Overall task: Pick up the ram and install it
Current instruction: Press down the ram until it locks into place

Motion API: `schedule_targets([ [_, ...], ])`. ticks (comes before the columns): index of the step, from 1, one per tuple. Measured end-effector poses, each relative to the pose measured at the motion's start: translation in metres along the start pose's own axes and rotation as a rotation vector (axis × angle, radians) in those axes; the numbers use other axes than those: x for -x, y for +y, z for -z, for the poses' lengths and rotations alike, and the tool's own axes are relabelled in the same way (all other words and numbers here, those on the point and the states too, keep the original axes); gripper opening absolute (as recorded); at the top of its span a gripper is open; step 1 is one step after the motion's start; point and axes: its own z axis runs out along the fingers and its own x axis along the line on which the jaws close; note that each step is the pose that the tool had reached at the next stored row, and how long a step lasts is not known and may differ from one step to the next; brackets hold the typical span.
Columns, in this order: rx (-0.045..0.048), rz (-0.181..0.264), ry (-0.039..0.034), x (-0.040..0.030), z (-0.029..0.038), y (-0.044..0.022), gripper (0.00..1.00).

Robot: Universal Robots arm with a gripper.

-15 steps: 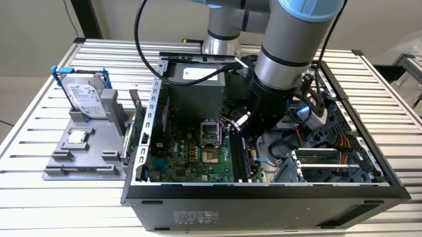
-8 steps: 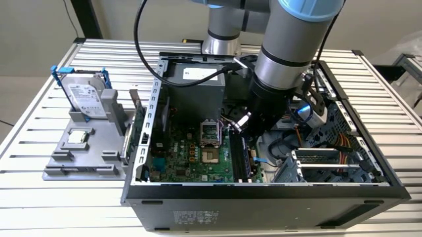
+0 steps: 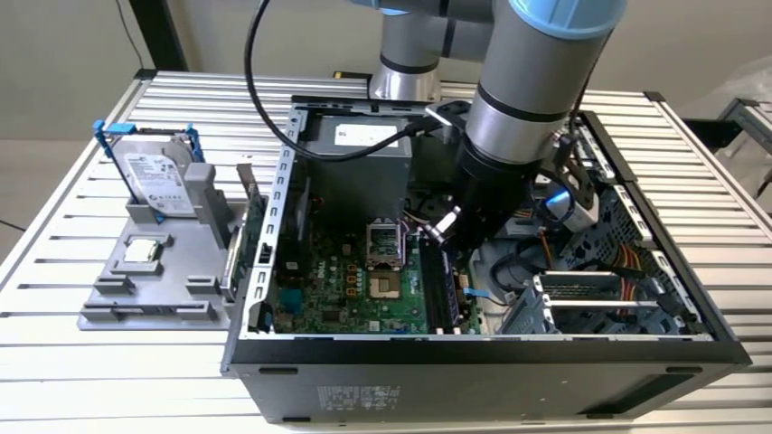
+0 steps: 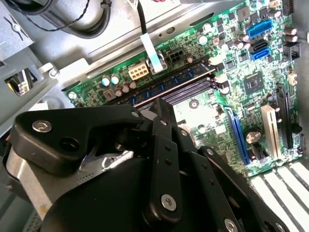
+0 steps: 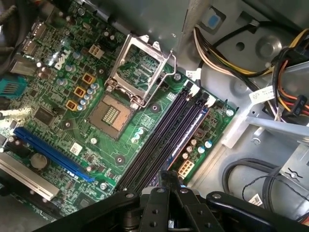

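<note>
The arm is being held down inside the open computer case (image 3: 483, 348), which is standing on the slatted table (image 3: 72, 380). The claw (image 3: 437, 231) is being held over the memory slots of the motherboard (image 3: 350, 289), at the side of the board toward the exterior view's right.

In the second wrist view the ram (image 4: 178, 79) is being seen lying along the outermost slot, lengthwise and level with it, next to the white power connector (image 4: 138, 71). The claw's fingertips (image 4: 161, 105) are being kept clenched, with no gap showing between them, just above the slot row near the ram's mid-length. Whether the tips are touching the ram cannot be told.

In the first wrist view the processor socket (image 5: 112, 113) is being shown with its metal frame raised.

Outside the case, toward the exterior view's left, a hard drive (image 3: 157, 172) in a blue frame is being held upright in a grey fixture (image 3: 145, 289), and a small square processor chip (image 3: 145, 251) is lying on that fixture.
</note>
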Motion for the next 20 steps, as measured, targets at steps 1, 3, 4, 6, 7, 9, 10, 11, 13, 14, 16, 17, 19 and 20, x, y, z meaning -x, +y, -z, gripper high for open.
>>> schedule_targets([
  [1, -0.0003, 0.006, -0.0001, 0.0, 0.0, 0.0, 0.0],
  [3, -0.0008, 0.018, -0.0003, 0.0, 0.0, 0.0001, 0.0],
  [4, -0.0011, 0.024, -0.0005, 0.0, 0.0, 0.0001, 0.0],
  [6, -0.0017, 0.037, -0.0008, 0.0001, 0.0, 0.0001, 0.0],
  [7, -0.002, 0.043, -0.0009, 0.0001, 0.0, 0.0002, 0.0],
  [9, -0.0027, 0.057, -0.0012, 0.0001, -0.0001, 0.0003, 0.0],
  [10, -0.003, 0.064, -0.0013, 0.0002, -0.0001, 0.0003, 0.0],
  [11, -0.0033, 0.07, -0.0015, 0.0002, -0.0001, 0.0004, 0.0],
  [13, -0.004, 0.086, -0.0018, 0.0, -0.0001, 0.0005, 0.0],
  [14, -0.0045, 0.094, -0.002, -0.0001, -0.0001, 0.0006, 0.0],
  [16, -0.0054, 0.115, -0.0024, -0.0003, -0.0002, 0.0008, 0.0],
  [17, -0.0059, 0.125, -0.0026, -0.0004, -0.0003, 0.0009, 0.0],
  [19, -0.0068, 0.145, -0.003, -0.0006, -0.0004, 0.0011, 0.0],
  [20, -0.0073, 0.155, -0.0033, -0.0007, -0.0005, 0.0012, 0.0],
])
